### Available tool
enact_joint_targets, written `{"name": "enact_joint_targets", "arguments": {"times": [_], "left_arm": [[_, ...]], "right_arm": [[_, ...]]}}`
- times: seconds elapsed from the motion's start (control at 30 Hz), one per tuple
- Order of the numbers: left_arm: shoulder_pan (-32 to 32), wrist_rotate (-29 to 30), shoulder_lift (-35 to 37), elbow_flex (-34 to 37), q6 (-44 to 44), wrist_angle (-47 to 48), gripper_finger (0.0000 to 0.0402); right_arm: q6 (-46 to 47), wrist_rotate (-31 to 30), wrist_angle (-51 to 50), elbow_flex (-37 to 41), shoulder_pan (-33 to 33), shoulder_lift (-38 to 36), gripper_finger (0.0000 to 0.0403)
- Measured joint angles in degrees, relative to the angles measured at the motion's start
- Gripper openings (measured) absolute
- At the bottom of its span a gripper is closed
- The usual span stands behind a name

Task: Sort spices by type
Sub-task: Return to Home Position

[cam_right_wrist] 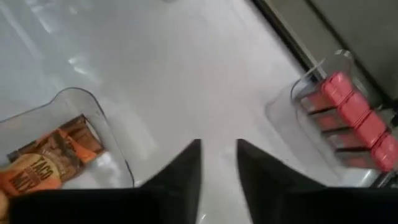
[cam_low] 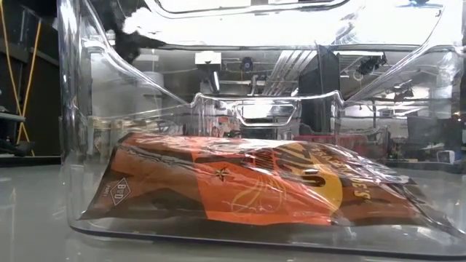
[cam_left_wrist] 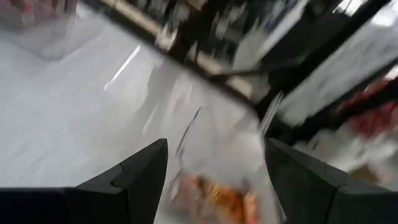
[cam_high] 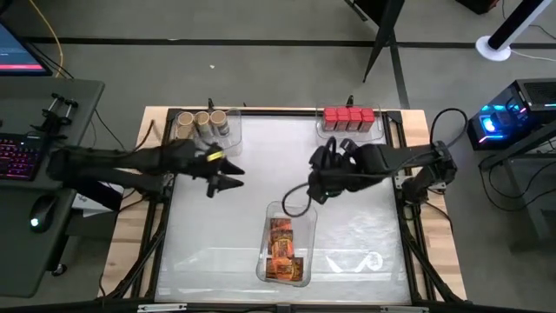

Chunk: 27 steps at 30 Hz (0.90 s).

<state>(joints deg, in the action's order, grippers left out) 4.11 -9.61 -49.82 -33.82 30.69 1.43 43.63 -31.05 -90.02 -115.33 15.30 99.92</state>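
Orange foil packets (cam_high: 282, 248) in clear tray (cam_high: 295, 212) near tabletop (cam_high: 208, 243) front edge, long axis front-to-back, open room either side, left gripper (cam_high: 236, 176) jaws wide apart, right gripper (cam_high: 313, 189) jaws narrowly apart, both empty.

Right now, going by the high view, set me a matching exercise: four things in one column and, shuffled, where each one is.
Things:
A. red containers
B. tan-lidded jars
C. orange packets
D. left gripper

Places:
1. in the bottom-centre tray
2. open and empty above the bare table
3. in the top-right tray
4. in the top-left tray

Pairs: A-3, B-4, C-1, D-2.
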Motion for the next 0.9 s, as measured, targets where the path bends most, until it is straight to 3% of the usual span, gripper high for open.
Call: {"name": "enact_joint_targets", "arguments": {"times": [0.13, 0.27, 0.43, 0.47, 0.63, 0.73, 0.9], "left_arm": [[-1.7, 5.2, 10.2, 10.0, 5.3, -7.6, 0.0235], [-3.1, 10.6, 19.4, 17.5, 5.2, -13.3, 0.0166], [-3.1, 12.7, 28.4, 24.2, 3.8, -16.6, 0.0027], [-3.1, 12.7, 29.9, 25.2, 4.2, -16.4, 0.0014], [-3.1, 13.3, 35.5, 29.5, 4.8, -16.1, 0.0008], [-3.1, 14.6, 37.6, 31.7, 6.1, -16.4, 0.0003], [-3.0, 15.0, 39.7, 33.2, 7.7, -13.4, 0.0001]], "right_arm": [[5.2, 3.1, 0.0, 0.0, -0.9, -1.2, 0.0012], [12.7, 2.6, 0.0, 0.0, 0.3, -3.5, 0.0017], [21.7, 1.0, 0.0, 0.0, 1.6, -6.3, 0.0005], [22.4, 1.1, 0.0, 0.0, 1.7, -6.6, 0.0007], [23.6, 3.5, 0.0, 0.0, 1.3, -7.0, 0.0002], [22.7, 8.0, 0.3, 1.1, -0.4, -7.3, 0.0001], [23.4, 16.2, 3.0, 14.1, -1.8, -12.0, 0.0001]]}}
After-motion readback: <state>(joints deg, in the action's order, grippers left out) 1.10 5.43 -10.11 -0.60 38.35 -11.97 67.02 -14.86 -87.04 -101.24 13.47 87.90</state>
